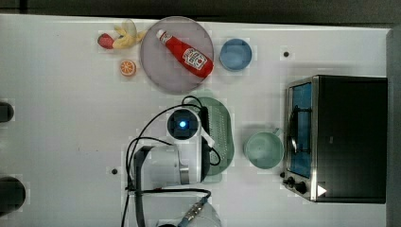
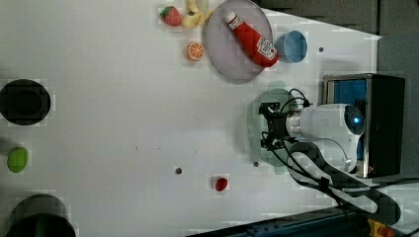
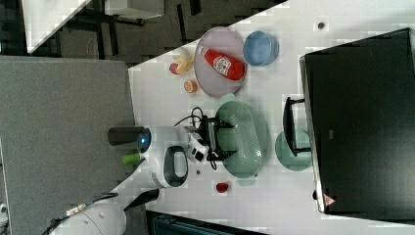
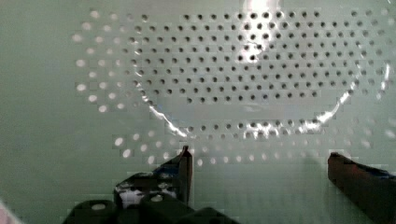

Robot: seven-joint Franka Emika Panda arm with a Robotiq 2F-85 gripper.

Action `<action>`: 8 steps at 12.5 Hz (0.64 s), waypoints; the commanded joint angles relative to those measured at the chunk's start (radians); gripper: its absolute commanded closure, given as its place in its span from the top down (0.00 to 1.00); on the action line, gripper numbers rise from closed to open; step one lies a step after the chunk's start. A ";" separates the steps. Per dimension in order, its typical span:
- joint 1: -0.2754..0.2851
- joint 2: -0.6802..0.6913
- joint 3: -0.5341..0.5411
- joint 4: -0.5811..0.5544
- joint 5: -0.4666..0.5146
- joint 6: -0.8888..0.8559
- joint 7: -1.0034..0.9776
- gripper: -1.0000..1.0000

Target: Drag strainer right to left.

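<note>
The gripper (image 4: 257, 161) is standing with its jaws spread wide and holding nothing; in the wrist view its two dark fingers (image 4: 180, 170) are hanging just above the perforated floor of the strainer (image 4: 243, 70), well apart from each other. In the top view, the strainer (image 1: 221, 135) is lying on the white table (image 1: 61, 118) near the middle, partly hidden under the white arm (image 1: 172, 163), with the mint-green cup (image 1: 264, 150) just beside it on the top view's right and the toaster oven (image 1: 340, 137) beyond that cup. Above the strainer in the top view, a grey plate (image 1: 163, 66) is carrying a red ketchup bottle (image 1: 187, 53), and a small blue bowl (image 1: 235, 54) is sitting just to the plate's right. A toy banana (image 1: 126, 35), a strawberry (image 1: 105, 40) and an orange slice (image 1: 127, 67) are lying to the plate's left. In the left view, the gripper (image 2: 269, 131) is positioned over the strainer (image 2: 252, 126), pointing at its floor, and a small red object (image 2: 221, 183) is resting on the table below it.
</note>
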 commanded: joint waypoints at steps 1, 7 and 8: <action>0.046 0.005 0.029 -0.002 0.082 -0.007 0.029 1.00; 0.146 0.011 0.087 0.035 0.146 -0.024 0.169 1.00; 0.169 0.014 0.092 0.044 0.146 -0.024 0.216 1.00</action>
